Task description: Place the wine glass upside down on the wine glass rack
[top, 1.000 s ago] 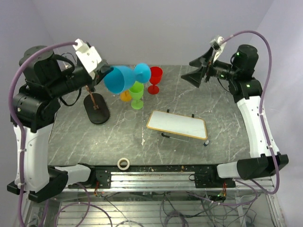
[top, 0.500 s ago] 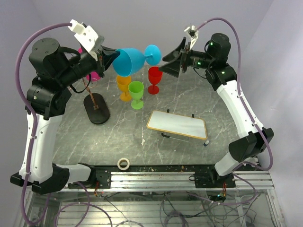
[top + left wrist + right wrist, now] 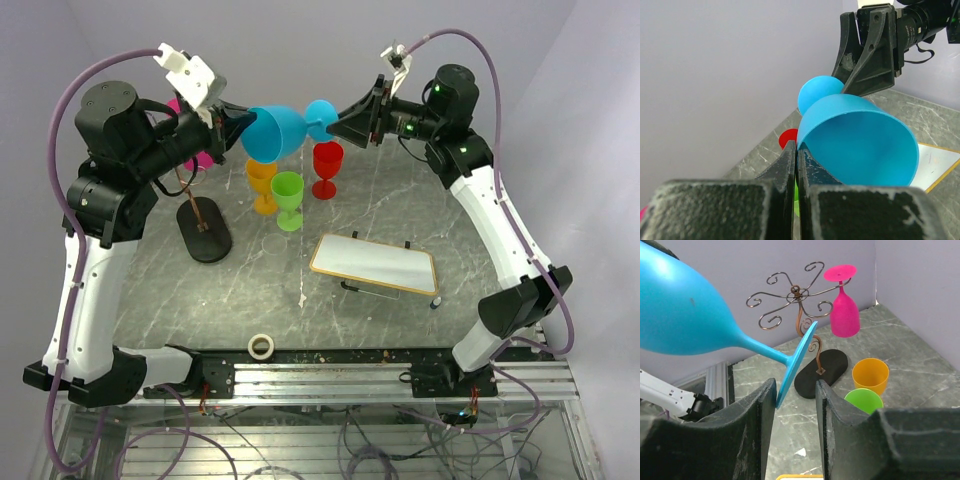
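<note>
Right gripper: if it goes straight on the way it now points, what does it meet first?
The blue wine glass: its round foot sits between the open fingers of the right gripper, so contact seems near.

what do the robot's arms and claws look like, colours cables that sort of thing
The left arm and right arm have white shells between black joint housings, and a purple cable arcs along each. Small green lights show on the right arm's joints. The left claw and right claw are black with coarse, grainy wedge fingers; a white bracket tops each wrist.
</note>
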Action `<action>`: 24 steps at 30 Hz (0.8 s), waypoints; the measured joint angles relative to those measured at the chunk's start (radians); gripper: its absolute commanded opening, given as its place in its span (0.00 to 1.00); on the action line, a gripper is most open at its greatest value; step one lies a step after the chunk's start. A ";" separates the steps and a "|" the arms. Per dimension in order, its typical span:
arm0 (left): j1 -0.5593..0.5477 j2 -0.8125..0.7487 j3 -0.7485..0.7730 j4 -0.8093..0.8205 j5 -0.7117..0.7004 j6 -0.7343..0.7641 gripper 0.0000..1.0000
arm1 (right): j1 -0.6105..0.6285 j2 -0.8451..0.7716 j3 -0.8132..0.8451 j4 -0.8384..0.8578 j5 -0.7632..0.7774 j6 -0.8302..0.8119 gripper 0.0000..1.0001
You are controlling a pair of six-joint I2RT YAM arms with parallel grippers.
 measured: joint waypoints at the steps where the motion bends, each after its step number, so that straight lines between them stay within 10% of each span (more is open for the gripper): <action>1: 0.000 0.000 -0.001 0.000 0.000 0.000 0.07 | 0.003 0.000 0.000 -0.004 0.008 -0.002 0.36; 16: 0.000 0.001 -0.033 0.005 0.000 -0.002 0.09 | 0.043 -0.014 -0.036 -0.025 0.111 -0.009 0.00; 24: -0.001 -0.007 -0.042 -0.016 0.020 0.032 0.54 | 0.034 -0.037 -0.036 -0.052 0.178 -0.051 0.00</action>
